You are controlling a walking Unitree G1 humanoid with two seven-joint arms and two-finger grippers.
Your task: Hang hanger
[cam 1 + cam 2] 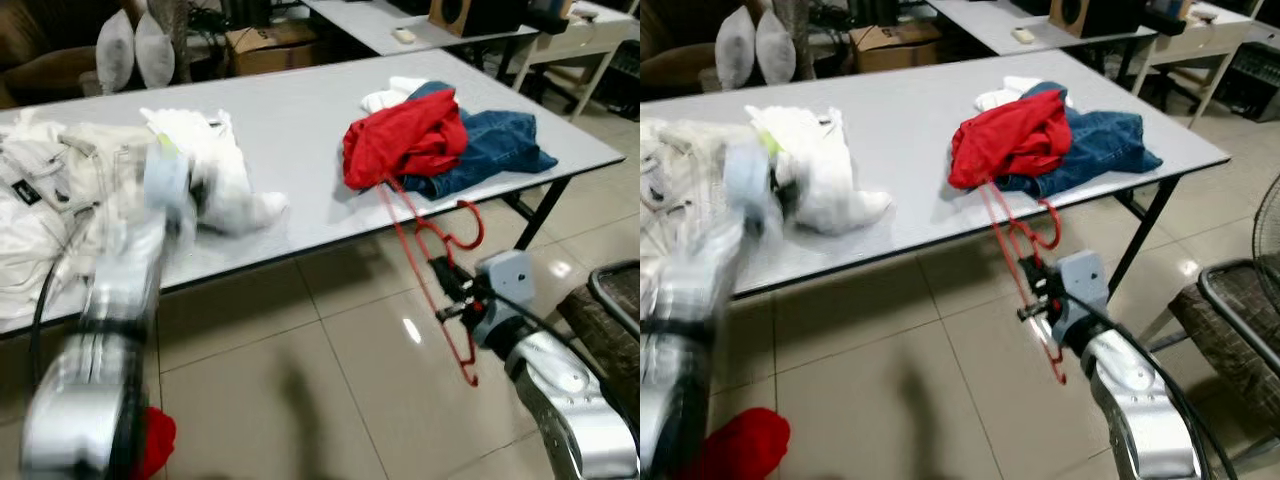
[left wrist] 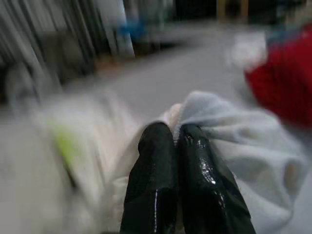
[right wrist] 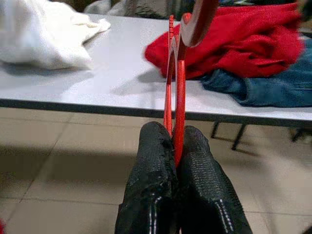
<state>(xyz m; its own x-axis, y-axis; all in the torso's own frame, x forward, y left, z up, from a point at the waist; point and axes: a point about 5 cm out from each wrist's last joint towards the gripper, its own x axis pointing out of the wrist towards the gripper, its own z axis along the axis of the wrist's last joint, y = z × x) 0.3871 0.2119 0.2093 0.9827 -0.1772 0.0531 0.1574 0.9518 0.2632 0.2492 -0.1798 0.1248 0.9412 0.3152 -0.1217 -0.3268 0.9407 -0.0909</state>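
- where the two black fingers (image 3: 170, 195) of the right gripper (image 1: 452, 290) meet, they are pinched tight on the thin wire of a red hanger (image 1: 425, 270), the wire running up between the pads.
- the hanger hangs out past the front edge of the grey table (image 1: 300, 120), over the tiled floor (image 1: 300, 370); its upper end reaches to the red garment (image 1: 405, 135) at the table edge, and its hook curls just beside the gripper.
- the right arm (image 1: 560, 390) comes in silver from the lower right, low and in front of the table.
- on the other side, the left gripper (image 2: 175, 146) has its fingers (image 2: 151, 180) pressed together with a fold of white cloth (image 1: 215, 170) caught at the tips; that picture is blurred.
- the left arm (image 1: 110, 340) reaches up over the table's front edge, smeared with blur.
- the white cloth lies on the table's left half, beside a pile of pale clothes (image 1: 50, 190).
- under and behind the red garment sits a pair of blue jeans (image 1: 495, 145), with something white (image 1: 395, 92) behind them.
- a red cloth (image 1: 155, 440) lies on the floor by the left arm.
- a dark chair (image 1: 1240, 310) stands at the right.
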